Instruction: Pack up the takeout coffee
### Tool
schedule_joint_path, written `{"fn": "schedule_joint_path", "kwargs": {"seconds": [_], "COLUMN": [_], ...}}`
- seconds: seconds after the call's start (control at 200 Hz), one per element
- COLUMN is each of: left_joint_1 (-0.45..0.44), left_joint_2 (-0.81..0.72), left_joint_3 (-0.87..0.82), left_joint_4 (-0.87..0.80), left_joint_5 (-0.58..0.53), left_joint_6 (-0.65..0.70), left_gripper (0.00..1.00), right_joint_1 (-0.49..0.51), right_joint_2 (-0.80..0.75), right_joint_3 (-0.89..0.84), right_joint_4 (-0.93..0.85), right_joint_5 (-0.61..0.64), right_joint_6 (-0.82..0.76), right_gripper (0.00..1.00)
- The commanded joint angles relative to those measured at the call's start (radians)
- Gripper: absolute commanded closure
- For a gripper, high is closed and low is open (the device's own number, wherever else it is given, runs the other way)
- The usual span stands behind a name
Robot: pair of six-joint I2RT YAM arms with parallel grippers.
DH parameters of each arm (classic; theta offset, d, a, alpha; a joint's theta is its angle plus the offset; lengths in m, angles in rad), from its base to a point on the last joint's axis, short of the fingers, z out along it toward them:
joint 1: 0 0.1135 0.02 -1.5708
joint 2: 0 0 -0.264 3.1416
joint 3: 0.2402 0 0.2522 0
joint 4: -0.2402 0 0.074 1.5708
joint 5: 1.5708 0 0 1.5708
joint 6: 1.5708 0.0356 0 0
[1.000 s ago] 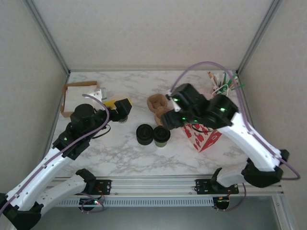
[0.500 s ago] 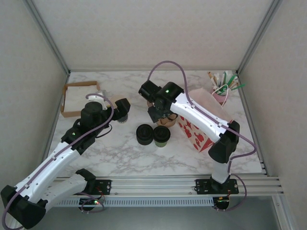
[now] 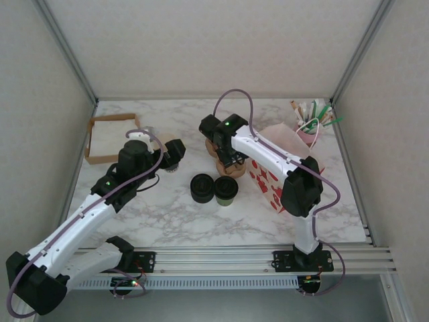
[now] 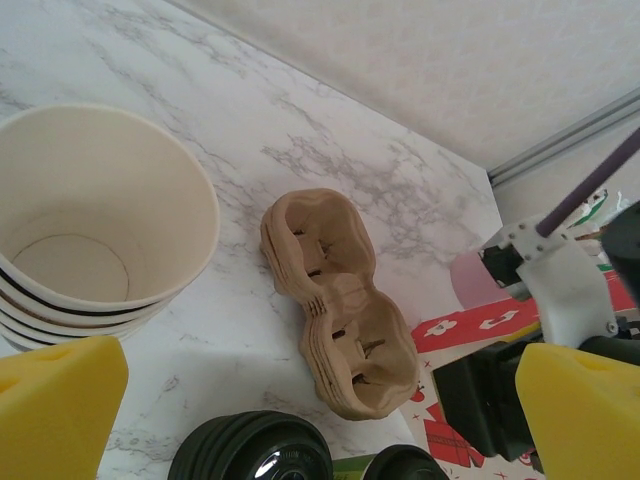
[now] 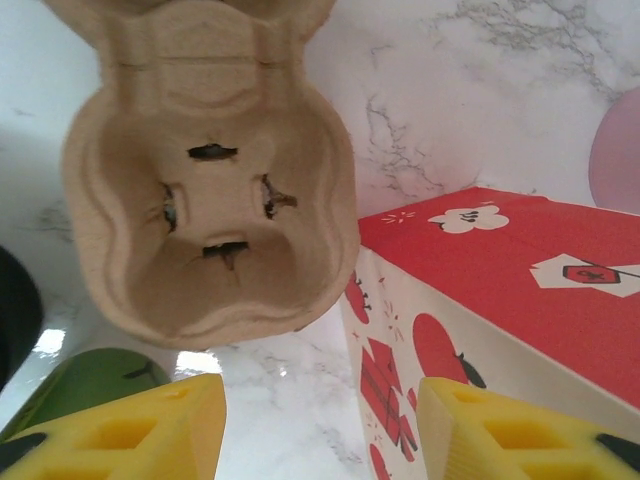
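**A:** From above, where do we find the coffee?

**B:** We see the coffee standing upright near the middle of the table, with its black lid on. It touches the black lids on its left. The carrier lies just behind it and the red box is on its right.

**A:** And the arms?

**B:** The right gripper hangs over the carrier. The left gripper sits between the carrier and the tray. From up here we cannot tell how either pair of jaws stands.

**A:** The left wrist, then.

**B:** There we see the left gripper spread wide, with one of its yellow fingers in each lower corner and nothing clamped. The cups are at the left. The carrier is in the middle with its two sockets facing up. The lids and the coffee peek in at the bottom edge.

**A:** And the right wrist?

**B:** We see the right gripper parted too, gripping nothing, with bare marble between its fingers. The carrier lies ahead on the left and the box on the right. The coffee shows its green side just beside the left finger.
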Motion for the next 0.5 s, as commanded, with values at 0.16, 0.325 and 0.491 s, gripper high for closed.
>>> {"fn": "schedule_joint_path", "kwargs": {"seconds": [0.16, 0.325, 0.491], "left_joint_1": [0.012, 0.012, 0.012], "left_joint_2": [0.023, 0.032, 0.036], "left_joint_3": [0.005, 0.008, 0.022], "left_joint_4": [0.05, 0.071, 0.098], "left_joint_5": [0.058, 0.08, 0.124], "left_joint_6": [-0.004, -0.011, -0.002], "left_gripper": [0.0, 0.0, 0.0], "right_joint_1": [-0.043, -0.044, -0.043], "right_joint_2": [0.007, 0.005, -0.036], "right_joint_3": [-0.025, -0.024, -0.005], "right_joint_4": [0.003, 0.003, 0.043], "right_joint_5": [0.09, 0.086, -0.039], "right_joint_6": [0.029, 0.027, 0.01], "right_gripper": [0.46, 0.45, 0.41]}}
